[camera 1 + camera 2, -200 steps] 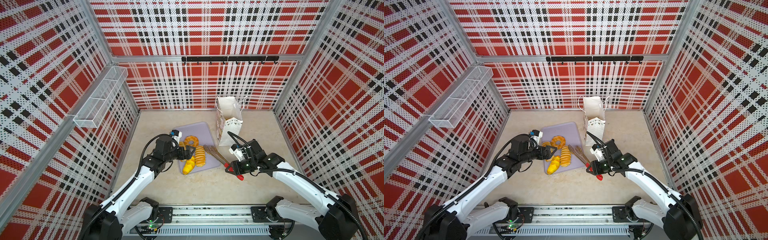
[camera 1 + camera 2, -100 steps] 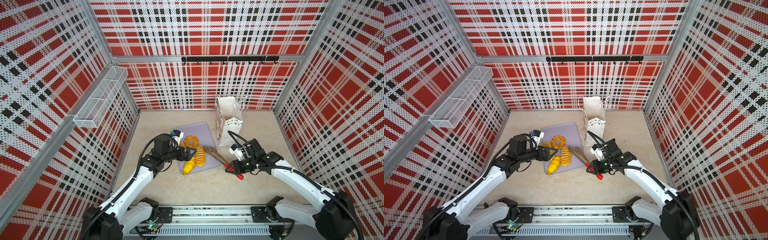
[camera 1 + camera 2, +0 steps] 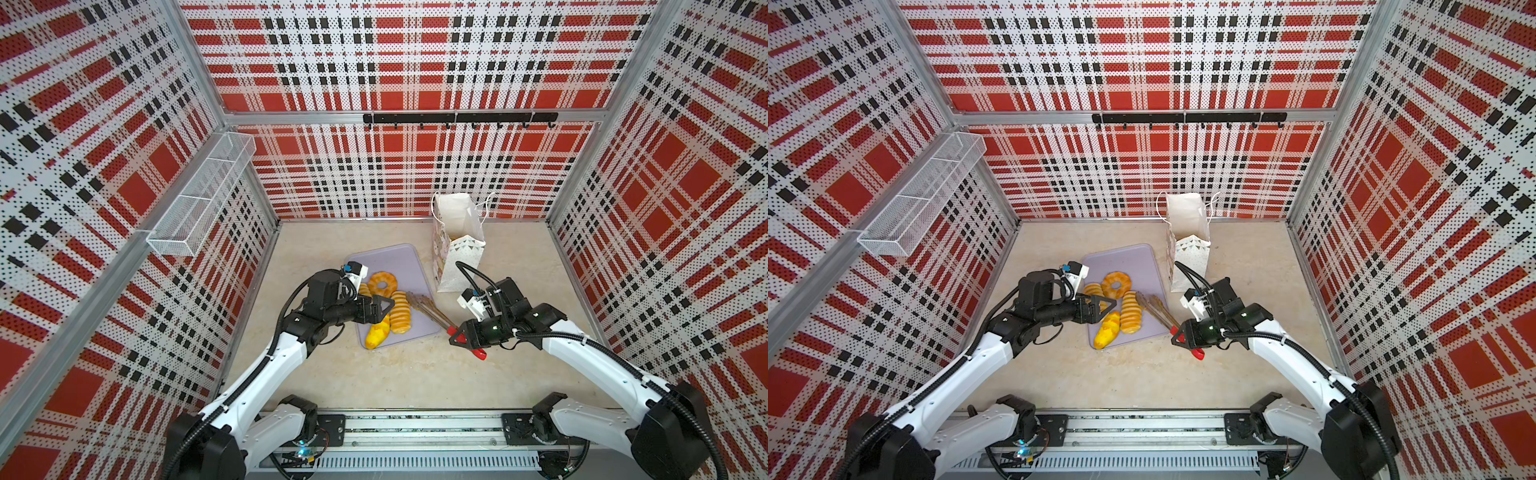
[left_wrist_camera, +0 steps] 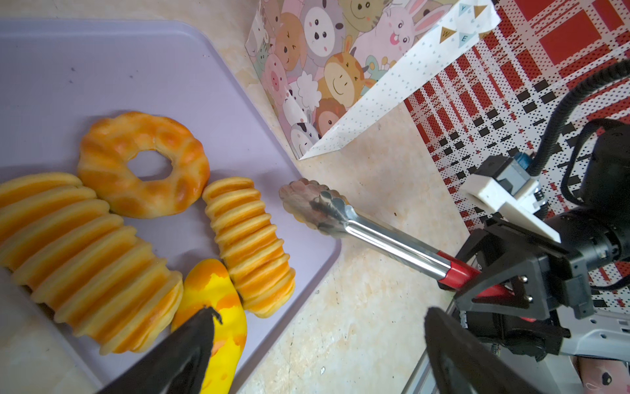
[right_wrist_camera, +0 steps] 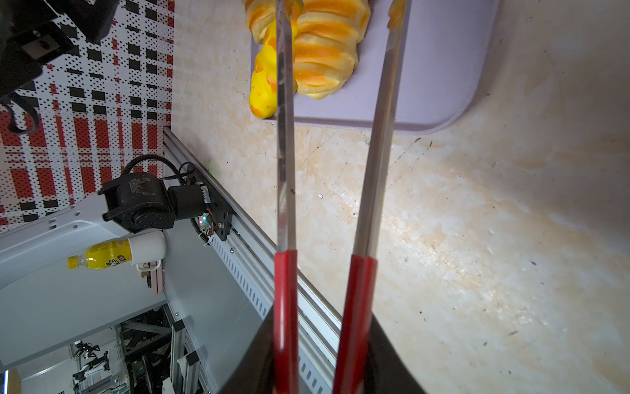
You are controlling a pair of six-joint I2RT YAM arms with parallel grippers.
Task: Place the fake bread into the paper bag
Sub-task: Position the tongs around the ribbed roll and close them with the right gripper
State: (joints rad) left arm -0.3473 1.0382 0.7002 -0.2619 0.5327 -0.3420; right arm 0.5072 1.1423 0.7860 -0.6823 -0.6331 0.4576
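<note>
While the right gripper (image 3: 459,334) clamps the tongs (image 3: 429,311) and the left gripper (image 3: 384,308) gapes, the fake bread (image 3: 382,282) lies on the tray (image 3: 390,257) beside the paper bag (image 3: 457,266); straddle 1 loaf (image 3: 401,319) squarely, squeeze gently.

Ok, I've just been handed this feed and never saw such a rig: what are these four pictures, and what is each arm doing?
Two white robot arms stand on a rail, each ending in a two-finger gripper. Two pictures look down on the whole scene; the other two are taken from the wrists. On the table lies a lavender tray with toy breads: a ring doughnut, two ribbed loaves, a yellow bun. A paper bag stands upright beside the tray. The right gripper is shut on the red handles of metal tongs, whose tips hold nothing. The left gripper hangs open over the breads, empty.
</note>
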